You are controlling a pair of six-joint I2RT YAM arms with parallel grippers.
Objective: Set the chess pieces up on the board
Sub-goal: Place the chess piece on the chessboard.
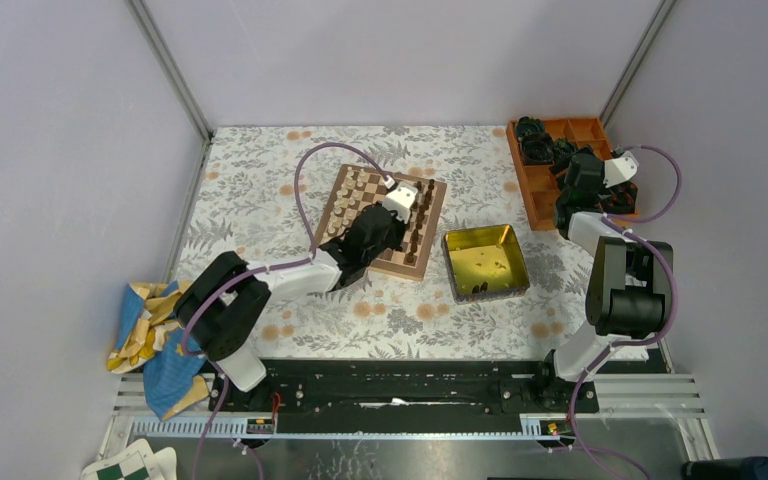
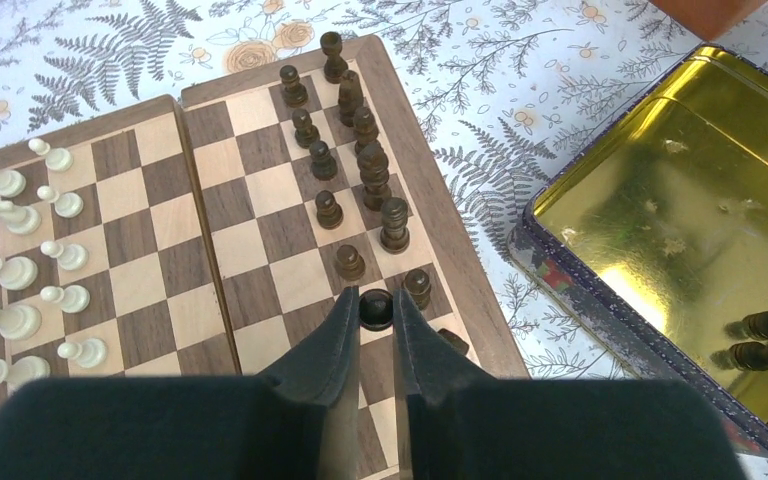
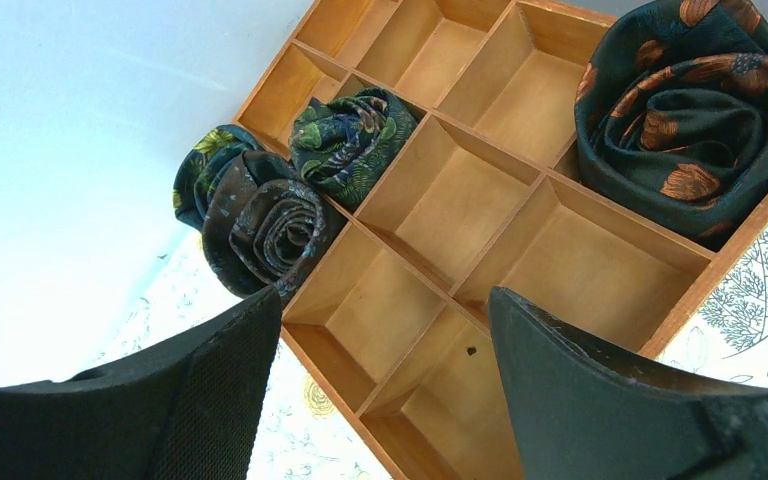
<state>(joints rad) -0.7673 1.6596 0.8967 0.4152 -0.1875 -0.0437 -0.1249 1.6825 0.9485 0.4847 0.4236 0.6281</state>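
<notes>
The board (image 2: 260,205) lies on the flowered tablecloth, seen also from above as the board (image 1: 438,215). Pale chess pieces (image 2: 10,270) line its left side. Dark chess pieces (image 2: 373,175) stand in two rows along its right side. My left gripper (image 2: 374,306) is shut on a dark pawn (image 2: 376,310) at its fingertips, over a square in the inner dark row. Another dark piece (image 2: 453,341) lies by the right finger at the board's border. Two dark pieces (image 2: 765,340) lie in the yellow tin (image 2: 680,200). My right gripper (image 3: 385,320) hangs open and empty over a wooden tray (image 3: 440,200).
The yellow tin (image 1: 485,262) sits just right of the board. The compartment tray (image 1: 560,135) at the back right holds rolled dark fabrics (image 3: 680,110). A blue and yellow cloth (image 1: 145,330) lies at the left edge. A green-and-white sheet (image 1: 125,465) lies at the bottom left.
</notes>
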